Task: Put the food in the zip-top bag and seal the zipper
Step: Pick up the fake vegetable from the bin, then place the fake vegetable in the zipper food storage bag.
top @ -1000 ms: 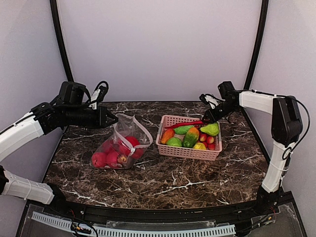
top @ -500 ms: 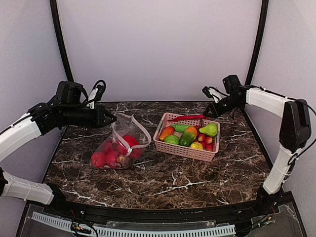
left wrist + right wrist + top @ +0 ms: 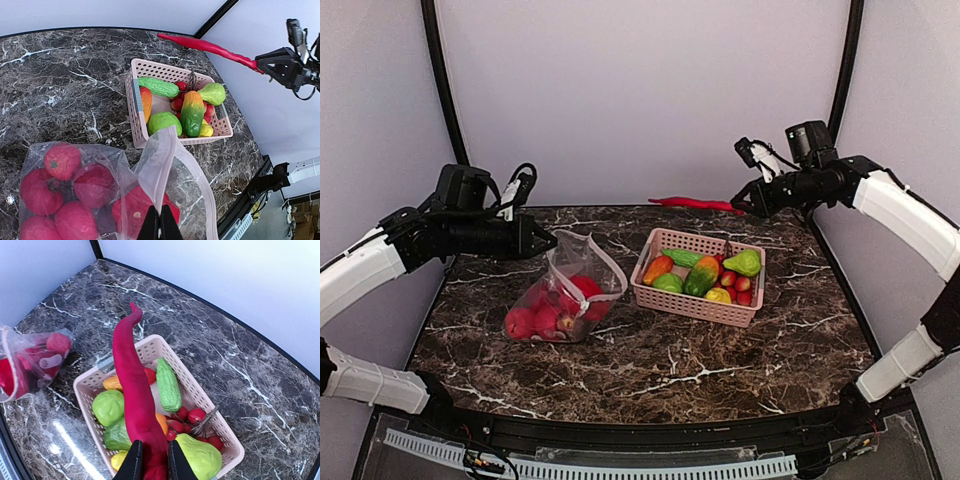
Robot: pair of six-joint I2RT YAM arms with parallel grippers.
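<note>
Over marble (image 3: 670, 370): chili (image 3: 692, 203) in R gripper (image 3: 739, 208)

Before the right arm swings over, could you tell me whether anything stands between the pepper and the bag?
Nothing visible does. The pepper hangs in the air above the basket; the bag lies left of the basket, its mouth held open.

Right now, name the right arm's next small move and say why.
Probably swing the right arm left, toward the zip-top bag. The right fingers grip the long red chili, lifted clear of the basket, and the left fingers pinch the bag's rim, holding its mouth open.
</note>
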